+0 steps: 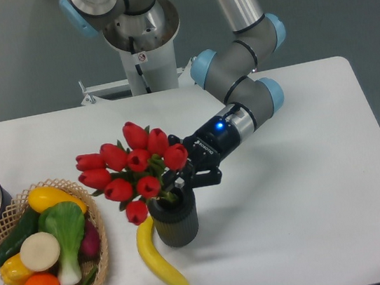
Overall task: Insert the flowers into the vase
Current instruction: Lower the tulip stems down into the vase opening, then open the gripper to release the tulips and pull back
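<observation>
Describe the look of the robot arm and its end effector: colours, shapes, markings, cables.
The robot arm is built of smooth silver-grey cylindrical tubes, with rounded grey joint housings closed by light blue caps. Its white base column carries a small red-and-white sticker. The wrist ends in a silver ring with a glowing blue light. The black end effector has a blocky body with small white lettering, too small to read. No loose cables show along the arm.

No writing here can be read. Above the flowers, a small red-and-white sticker sits on the arm's base column, its print too tiny to make out.
</observation>
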